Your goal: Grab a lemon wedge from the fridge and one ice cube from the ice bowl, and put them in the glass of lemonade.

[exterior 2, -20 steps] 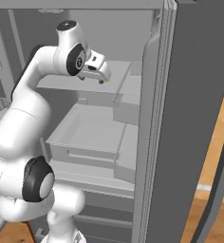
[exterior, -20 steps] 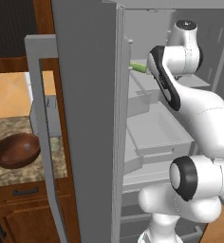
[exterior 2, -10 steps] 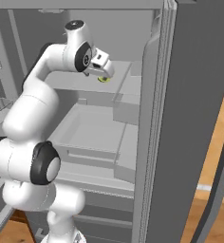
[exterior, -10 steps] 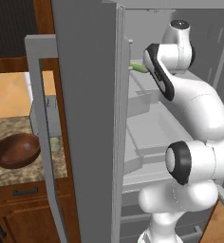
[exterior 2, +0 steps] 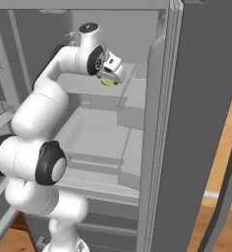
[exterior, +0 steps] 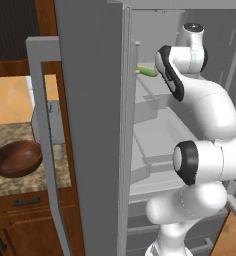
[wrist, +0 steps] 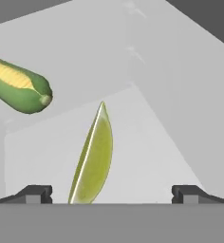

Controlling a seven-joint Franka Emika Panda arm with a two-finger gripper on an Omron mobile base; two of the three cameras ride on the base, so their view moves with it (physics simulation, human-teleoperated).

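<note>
Open fridge (exterior: 95, 125) beside a kitchen bench (exterior: 20, 182), arm reaching onto an upper shelf.

White shelf inside carries the lemon wedge (wrist: 92, 156), which stands on edge directly between the spread tips of the tool (wrist: 111, 193), unpinched; a corn cob (wrist: 19, 85) lies farther back toward the shelf's rear corner. Over on the bench the ice bowl (exterior: 16, 158) sits near its front edge, untouched. By my reading the task is barely begun: the wedge is lined up but not yet gripped, and the ice cube and both drops into the lemonade glass remain.
</note>
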